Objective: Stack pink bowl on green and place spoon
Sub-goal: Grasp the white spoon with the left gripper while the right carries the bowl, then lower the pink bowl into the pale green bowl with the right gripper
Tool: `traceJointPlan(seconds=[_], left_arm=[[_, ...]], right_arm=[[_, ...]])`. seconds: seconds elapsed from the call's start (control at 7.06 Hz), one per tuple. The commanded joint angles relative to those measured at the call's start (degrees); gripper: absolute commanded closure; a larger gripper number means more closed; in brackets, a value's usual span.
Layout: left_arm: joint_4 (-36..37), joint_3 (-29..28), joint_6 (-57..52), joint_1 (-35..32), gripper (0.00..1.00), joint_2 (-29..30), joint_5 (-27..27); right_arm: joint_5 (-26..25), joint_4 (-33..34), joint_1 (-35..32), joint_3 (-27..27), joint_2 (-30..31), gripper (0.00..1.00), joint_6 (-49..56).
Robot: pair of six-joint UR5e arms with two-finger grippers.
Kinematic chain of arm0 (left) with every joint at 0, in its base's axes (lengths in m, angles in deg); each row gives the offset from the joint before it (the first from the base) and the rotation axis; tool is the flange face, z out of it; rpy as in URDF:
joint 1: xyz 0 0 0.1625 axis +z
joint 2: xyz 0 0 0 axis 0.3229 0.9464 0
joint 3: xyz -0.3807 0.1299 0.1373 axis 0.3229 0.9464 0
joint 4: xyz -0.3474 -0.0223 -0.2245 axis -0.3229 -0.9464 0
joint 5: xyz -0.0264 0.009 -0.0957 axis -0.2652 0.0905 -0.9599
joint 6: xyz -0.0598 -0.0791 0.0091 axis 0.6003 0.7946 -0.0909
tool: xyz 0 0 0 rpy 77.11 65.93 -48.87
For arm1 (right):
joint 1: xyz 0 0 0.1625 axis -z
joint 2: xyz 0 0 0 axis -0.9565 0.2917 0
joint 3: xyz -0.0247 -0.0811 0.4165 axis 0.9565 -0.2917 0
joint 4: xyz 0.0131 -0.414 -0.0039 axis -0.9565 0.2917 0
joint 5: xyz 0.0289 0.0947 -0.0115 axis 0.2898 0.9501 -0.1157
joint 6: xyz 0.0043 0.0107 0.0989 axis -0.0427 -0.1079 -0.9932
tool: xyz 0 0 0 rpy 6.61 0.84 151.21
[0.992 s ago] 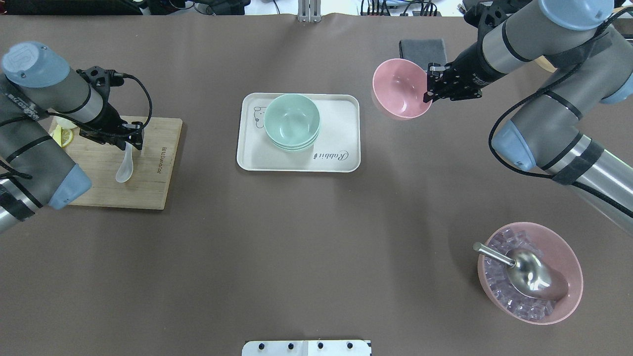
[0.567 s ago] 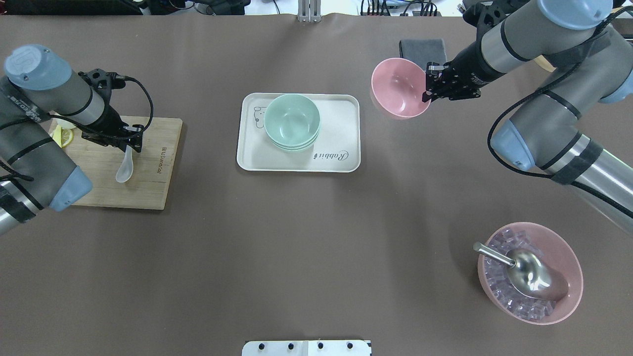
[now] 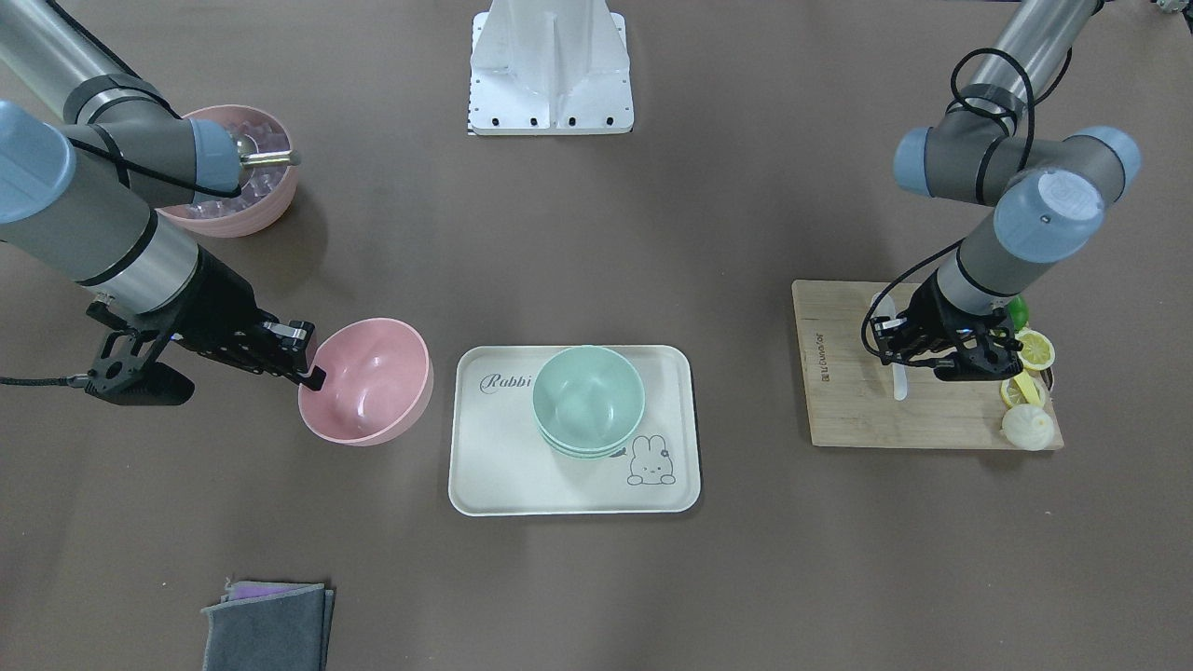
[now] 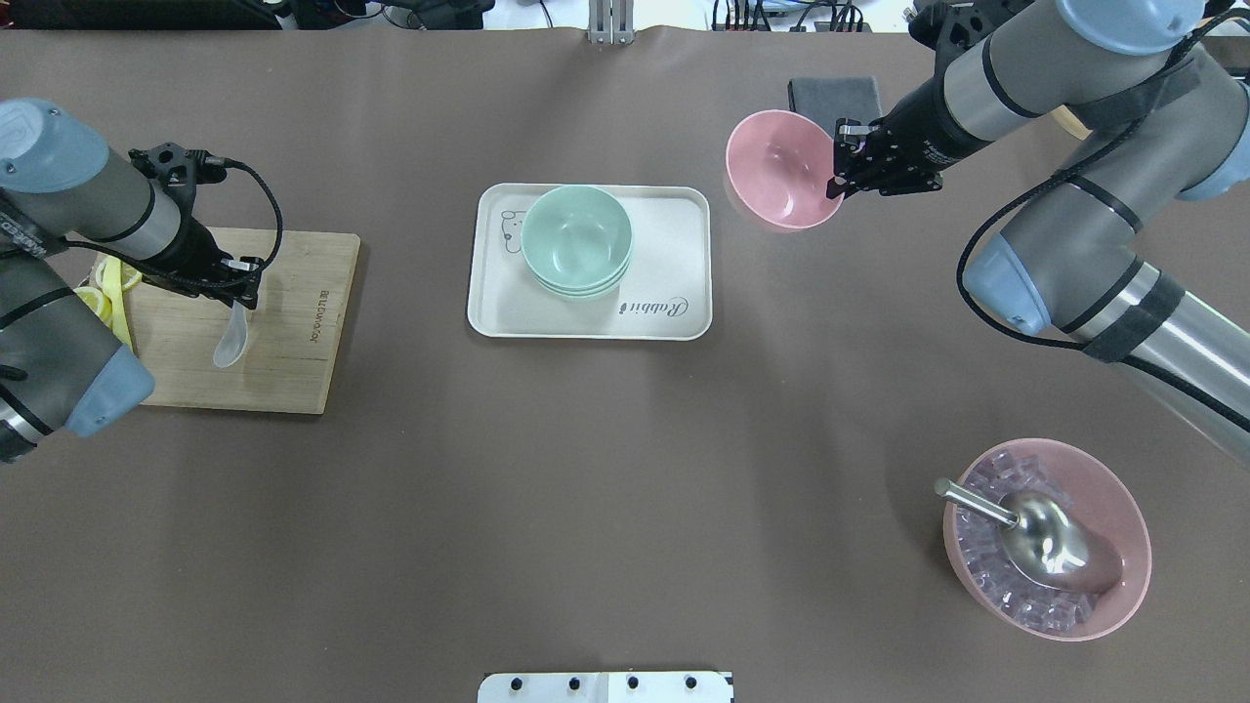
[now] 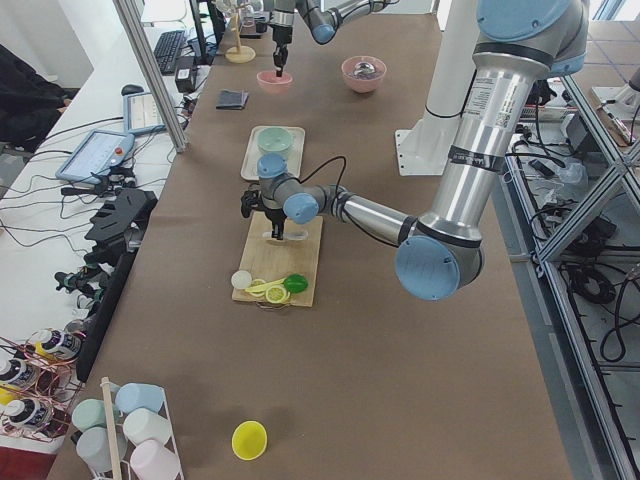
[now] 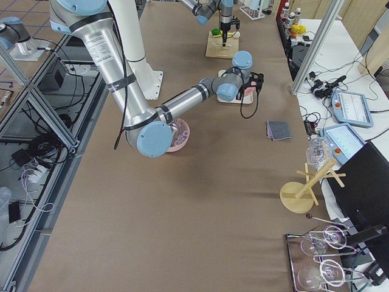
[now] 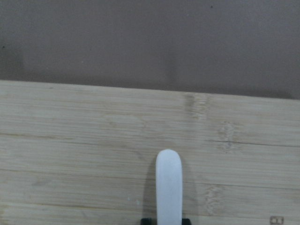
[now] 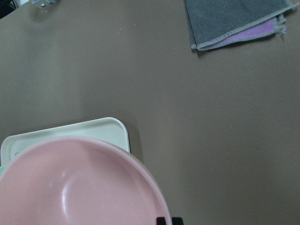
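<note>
My right gripper [image 4: 838, 172] is shut on the rim of the small pink bowl [image 4: 778, 171] and holds it tilted above the table, to the right of the white tray [image 4: 674, 322]. The bowl also shows in the front view [image 3: 366, 391] and fills the lower left of the right wrist view [image 8: 79, 187]. The stack of mint-green bowls [image 4: 576, 239] stands on the tray. My left gripper [image 4: 242, 283] is shut on the handle of the white spoon [image 4: 230, 337] over the wooden cutting board [image 4: 283, 371]. The left wrist view shows the spoon [image 7: 168, 187] sticking out over the board.
A large ridged pink bowl [image 4: 1123, 576] with ice cubes and a steel scoop stands at the near right. A grey cloth [image 4: 833, 95] lies behind the pink bowl. Lemon slices [image 3: 1035, 352] sit at the board's outer end. A white base plate [image 4: 605, 686] is at the near edge.
My left gripper has moved left along the board with the spoon. My right gripper has carried the pink bowl slightly left and farther from me.
</note>
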Motion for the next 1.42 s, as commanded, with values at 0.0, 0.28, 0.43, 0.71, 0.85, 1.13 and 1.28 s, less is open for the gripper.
traceJointPlan(seconds=[0.0,0.28,0.43,0.71,0.85,1.13,1.28], left_arm=[[7.97,7.91,-0.10,-0.90,1.00,0.39,-0.48],[11.82,11.91,-0.10,-3.62,1.00,2.75,-2.66],[11.82,11.74,-0.10,-5.37,1.00,3.73,-5.64],[11.90,11.39,-0.10,-5.92,1.00,4.44,-6.28],[11.90,11.30,-0.10,-5.92,1.00,4.44,-6.28],[11.47,10.08,-0.10,-5.83,1.00,4.53,-6.37],[11.46,9.63,-0.10,-5.92,1.00,4.88,-6.37]], right_arm=[[-0.06,0.42,0.12,0.49,-2.36,1.00,-2.09],[-1.98,-0.02,2.74,-6.58,-10.67,1.00,-3.85],[-6.08,-0.11,5.28,-10.98,-15.78,1.00,-6.64],[-11.72,-2.55,10.21,-14.97,-19.34,1.00,-9.31],[-12.88,-4.75,11.62,-16.55,-19.60,1.00,-10.44],[-12.89,-4.77,12.86,-16.56,-19.61,1.00,-13.78],[-12.89,-4.77,13.48,-16.48,-19.61,1.00,-15.53]])
